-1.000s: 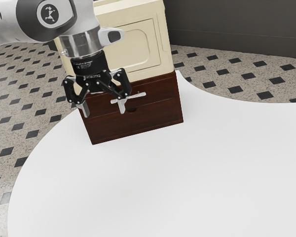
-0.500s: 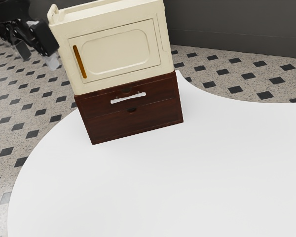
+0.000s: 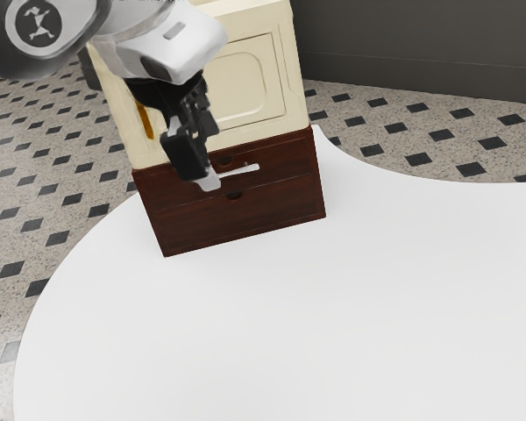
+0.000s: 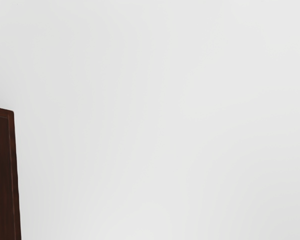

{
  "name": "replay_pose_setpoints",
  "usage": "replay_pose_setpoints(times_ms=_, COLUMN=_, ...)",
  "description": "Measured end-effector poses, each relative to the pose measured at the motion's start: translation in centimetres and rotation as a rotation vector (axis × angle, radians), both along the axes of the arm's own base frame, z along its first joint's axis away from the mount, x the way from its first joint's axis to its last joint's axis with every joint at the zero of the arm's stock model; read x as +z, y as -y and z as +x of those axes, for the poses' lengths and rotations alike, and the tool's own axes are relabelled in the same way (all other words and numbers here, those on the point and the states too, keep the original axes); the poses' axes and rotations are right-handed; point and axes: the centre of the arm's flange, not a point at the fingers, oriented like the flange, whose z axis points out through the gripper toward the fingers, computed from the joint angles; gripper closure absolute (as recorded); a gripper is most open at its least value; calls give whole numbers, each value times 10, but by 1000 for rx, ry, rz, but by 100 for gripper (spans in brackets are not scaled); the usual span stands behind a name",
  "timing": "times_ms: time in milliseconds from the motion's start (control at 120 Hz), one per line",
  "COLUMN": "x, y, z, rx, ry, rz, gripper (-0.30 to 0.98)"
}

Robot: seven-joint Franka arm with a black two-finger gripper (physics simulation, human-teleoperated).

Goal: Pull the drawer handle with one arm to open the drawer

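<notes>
The black gripper (image 3: 207,181) is seen side-on in the exterior view, its tip over the left end of the pale bar handle (image 3: 241,170). Whether it touches the handle cannot be told. Most of the bar shows, running along the upper drawer (image 3: 285,158) of the dark red-brown wooden base. That drawer's front sits flush with the cabinet, closed. In the wrist view, part of the dark wooden cabinet (image 4: 1,175) stands at the edge beside the white table.
A cream upper cabinet (image 3: 294,88) with an orange door handle (image 3: 145,121) rises above the drawers, partly behind the arm. The white round-edged table (image 3: 272,324) spreads out before the base. A lower drawer front (image 3: 245,217) lies beneath the upper one.
My hand swung off to the exterior view's upper left, then came back beside the handle, now turned side-on instead of facing the camera. The drawers and cabinet have not moved.
</notes>
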Motion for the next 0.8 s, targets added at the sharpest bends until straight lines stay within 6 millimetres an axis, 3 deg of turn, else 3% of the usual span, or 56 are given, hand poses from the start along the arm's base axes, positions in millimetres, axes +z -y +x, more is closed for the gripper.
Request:
replay_pose_setpoints(times_ms=125, x=-9, y=4, z=16, rx=-85, ry=21, rz=-7, gripper=0)
replay_pose_setpoints(times_ms=367, x=-49, y=6, z=55, rx=-114, ry=-3, rz=-39, gripper=1)
replay_pose_setpoints(times_ms=492, x=-73, y=1, z=63, rx=-93, ry=-19, rz=11, gripper=12)
replay_pose_setpoints(times_ms=800, x=-88, y=-12, z=72, rx=-53, ry=16, rz=80, gripper=36)
